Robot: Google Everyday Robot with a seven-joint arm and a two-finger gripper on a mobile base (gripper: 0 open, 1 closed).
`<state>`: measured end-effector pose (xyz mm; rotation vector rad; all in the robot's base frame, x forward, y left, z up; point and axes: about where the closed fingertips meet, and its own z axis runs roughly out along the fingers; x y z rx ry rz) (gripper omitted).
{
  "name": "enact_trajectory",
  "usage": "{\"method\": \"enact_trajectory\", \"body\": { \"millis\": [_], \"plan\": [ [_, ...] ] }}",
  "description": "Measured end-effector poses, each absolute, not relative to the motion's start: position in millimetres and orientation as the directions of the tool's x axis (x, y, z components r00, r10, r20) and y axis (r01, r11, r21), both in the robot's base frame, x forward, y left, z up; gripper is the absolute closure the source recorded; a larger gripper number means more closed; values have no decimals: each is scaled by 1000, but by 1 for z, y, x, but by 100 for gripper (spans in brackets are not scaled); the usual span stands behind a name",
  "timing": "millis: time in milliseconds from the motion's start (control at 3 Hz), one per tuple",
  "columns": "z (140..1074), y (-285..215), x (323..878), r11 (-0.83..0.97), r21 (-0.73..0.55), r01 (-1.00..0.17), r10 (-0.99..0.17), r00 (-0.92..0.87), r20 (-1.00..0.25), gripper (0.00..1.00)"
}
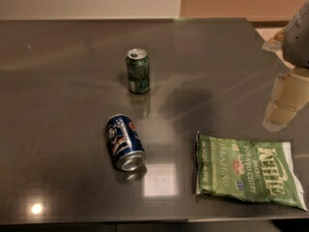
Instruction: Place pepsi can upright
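Near rt edge of table (63, 81): gripper (280, 111)

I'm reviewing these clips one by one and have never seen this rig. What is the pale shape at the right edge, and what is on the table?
One camera looks down on a dark table. The pale shape is the gripper of the robot's single arm. It hangs above the table's right side, apart from everything, and nothing shows in it. The blue pepsi can lies on its side. Behind it a green can stands upright. A green chip bag lies flat at the right.
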<state>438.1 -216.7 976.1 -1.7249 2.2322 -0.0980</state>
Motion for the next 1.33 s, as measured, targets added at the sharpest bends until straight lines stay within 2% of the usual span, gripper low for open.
{"method": "enact_trajectory", "body": {
  "millis": [667,1333],
  "plan": [
    [975,-207,450,311,-227,-923,-939,-261,-224,0],
    [964,-151,492,441,-138,-887,-872,-387,-301,0]
  ]
}}
